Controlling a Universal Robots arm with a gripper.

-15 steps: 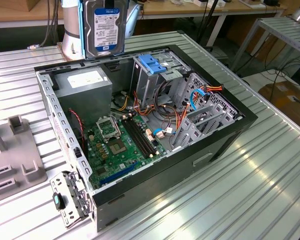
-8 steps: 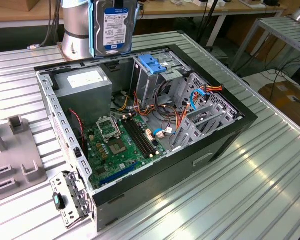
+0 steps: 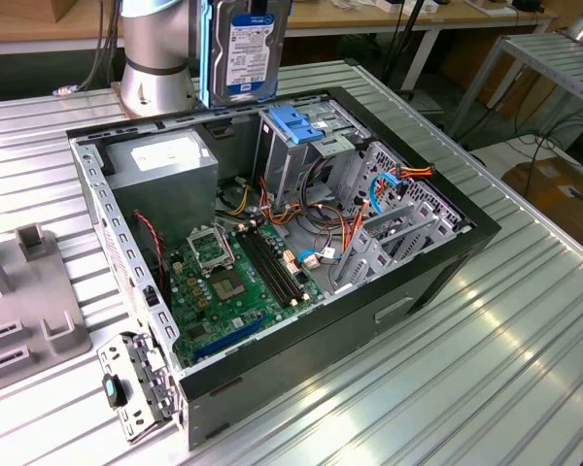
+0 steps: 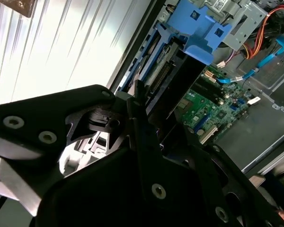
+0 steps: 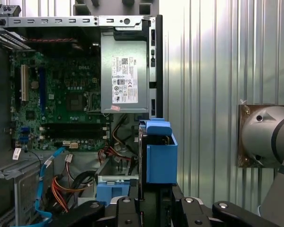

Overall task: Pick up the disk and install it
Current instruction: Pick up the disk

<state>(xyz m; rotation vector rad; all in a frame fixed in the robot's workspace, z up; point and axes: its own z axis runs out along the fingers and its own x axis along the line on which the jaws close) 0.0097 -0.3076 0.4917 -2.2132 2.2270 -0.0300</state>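
Disk [image 3: 245,49] hangs upright above the open computer case [image 3: 437,282], one end clamped tight between the fingers [image 5: 187,208].

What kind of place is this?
Probably a robotics laboratory or workshop: a robot arm, holding the disk, stands on a ribbed metal table beside an open computer case, with workbenches and cables behind.
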